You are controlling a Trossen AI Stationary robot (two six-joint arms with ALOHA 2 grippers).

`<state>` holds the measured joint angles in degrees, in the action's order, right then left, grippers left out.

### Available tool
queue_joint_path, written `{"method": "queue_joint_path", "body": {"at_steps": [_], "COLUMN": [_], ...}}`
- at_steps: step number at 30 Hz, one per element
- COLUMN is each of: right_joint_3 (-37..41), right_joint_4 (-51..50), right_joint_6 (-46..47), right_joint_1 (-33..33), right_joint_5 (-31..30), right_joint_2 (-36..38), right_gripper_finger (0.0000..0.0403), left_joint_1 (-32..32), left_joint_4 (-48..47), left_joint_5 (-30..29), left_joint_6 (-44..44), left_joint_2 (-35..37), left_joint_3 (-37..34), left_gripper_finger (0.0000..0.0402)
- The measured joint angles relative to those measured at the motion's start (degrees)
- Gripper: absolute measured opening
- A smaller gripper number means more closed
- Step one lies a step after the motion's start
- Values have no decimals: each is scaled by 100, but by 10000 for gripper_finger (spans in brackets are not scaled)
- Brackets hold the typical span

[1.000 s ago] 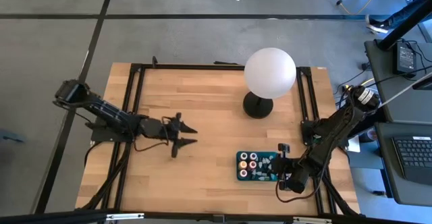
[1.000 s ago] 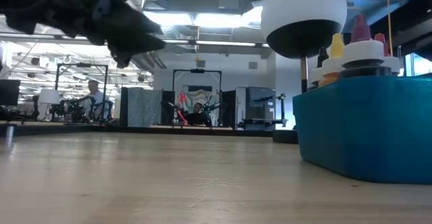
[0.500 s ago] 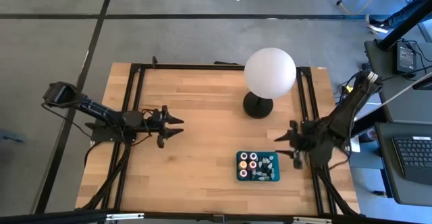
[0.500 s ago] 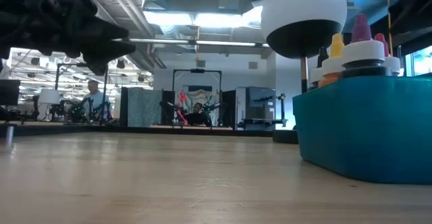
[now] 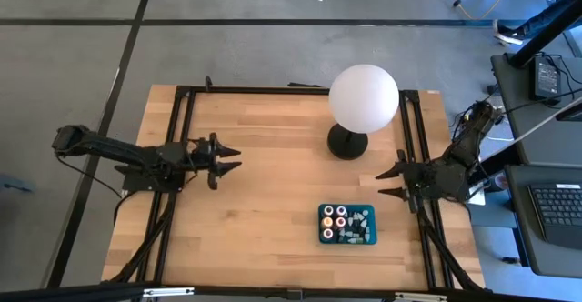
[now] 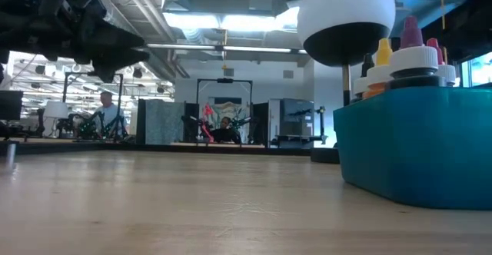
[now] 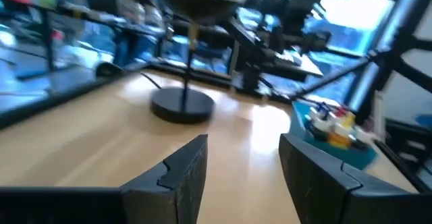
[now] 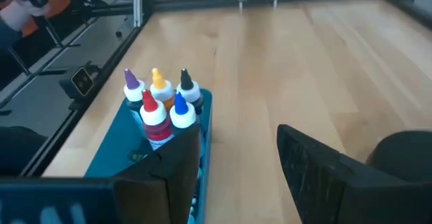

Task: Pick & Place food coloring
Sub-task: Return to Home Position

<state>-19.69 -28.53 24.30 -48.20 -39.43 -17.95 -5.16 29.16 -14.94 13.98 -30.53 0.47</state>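
I read the left arm as folded back, its elbow out beyond the desk's left edge and its gripper raised just inside the left frame rail, with the wrist level. The left gripper points across the desk at the lamp's side. Its two fingers are spread, with nothing between them, as the left wrist view confirms. In the low view this arm shows as a dark mass above the desk surface, clear of it. The right arm is folded at the desk's right edge, elbow drawn back beyond the frame rail. The right gripper points inward over that rail, towards the left edge. Its fingers are also spread and empty, and the right wrist view looks down between them at bare desk, with the tray to the left. The food coloring bottles stand packed together in the teal tray. The tray rests on the desk close to the edge at the bottom of the high view, right of centre, and is well apart from both grippers. From the right wrist I count capped tips in purple, orange, black, red and blue among the bottles. The white globe lamp stands on its black base near the opposite edge, right of centre, apart from the tray.
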Motion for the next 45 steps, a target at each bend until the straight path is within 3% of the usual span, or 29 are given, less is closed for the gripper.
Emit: {"method": "queue_joint_path", "body": {"at_steps": [5,10,14,19,26,29,34,38,45], "right_joint_3": [128,442,725,775,774,946,1453,1473,1412], "right_joint_4": [-33,-43,-78,-230,-234,288,1451,1718,1757], "right_joint_6": [-312,-377,-373,-468,-534,-1074,-2087,-2465,-2862], "right_joint_1": [4,4,4,4,5,4,4,0,2], "right_joint_5": [-214,-228,-105,-14,-727,-1006,-210,586,309], "right_joint_2": [680,1269,1751,1789,1789,1789,1787,1789,1789], "right_gripper_finger": [198,198,198,198,198,198,198,198,198], "left_joint_1": [4,4,4,3,4,4,4,4,4], "left_joint_4": [-654,-881,-844,-1148,-1232,-1267,-1271,-1269,-1271], "left_joint_5": [-295,-306,-306,-315,-315,-315,-319,-319,-321], "left_joint_6": [-178,-510,-525,-481,-417,-419,-423,-424,-424], "left_joint_2": [1012,1543,1782,1935,1915,1915,1915,1915,1913], "left_joint_3": [0,0,0,0,0,0,0,0,0], "left_gripper_finger": [179,182,179,179,181,179,181,182,179]}}
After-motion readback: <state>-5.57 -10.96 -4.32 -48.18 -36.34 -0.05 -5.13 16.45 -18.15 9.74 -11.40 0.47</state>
